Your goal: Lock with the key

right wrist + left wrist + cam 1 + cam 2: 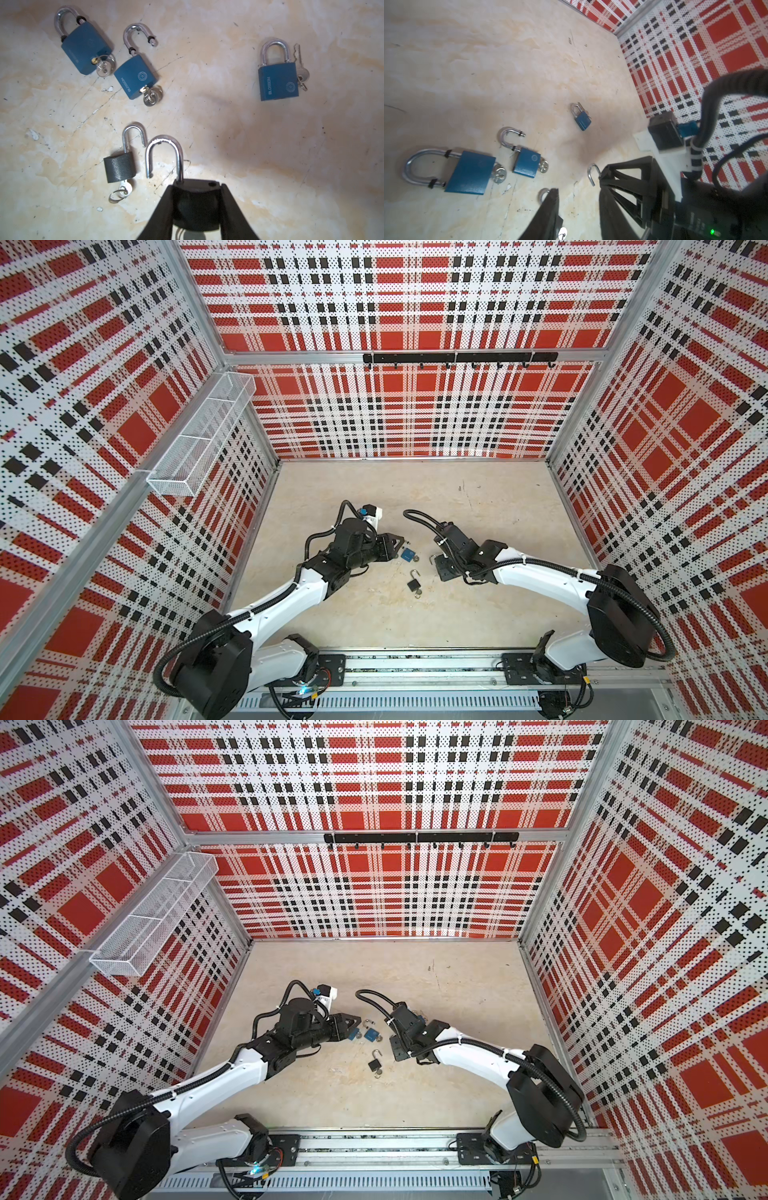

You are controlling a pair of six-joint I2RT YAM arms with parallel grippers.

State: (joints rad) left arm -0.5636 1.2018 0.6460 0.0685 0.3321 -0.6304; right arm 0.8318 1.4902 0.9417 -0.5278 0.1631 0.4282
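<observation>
From the centre toward 12 o'clock the counter (457,489) runs bare to the back wall (407,414), and toward 1 and 2 o'clock too — wide passage for a pincer. Near the centre things crowd: a shut blue padlock (85,49), an open-shackled blue padlock (135,81) just beside it, a grey padlock (119,169) near both, a third blue padlock (277,83) apart. The left pincer (398,540), jaws apart, reaches in from 9 o'clock; the right pincer (196,187), clamped on a black padlock (195,205), from 3 o'clock — the gap between them is narrow.
</observation>
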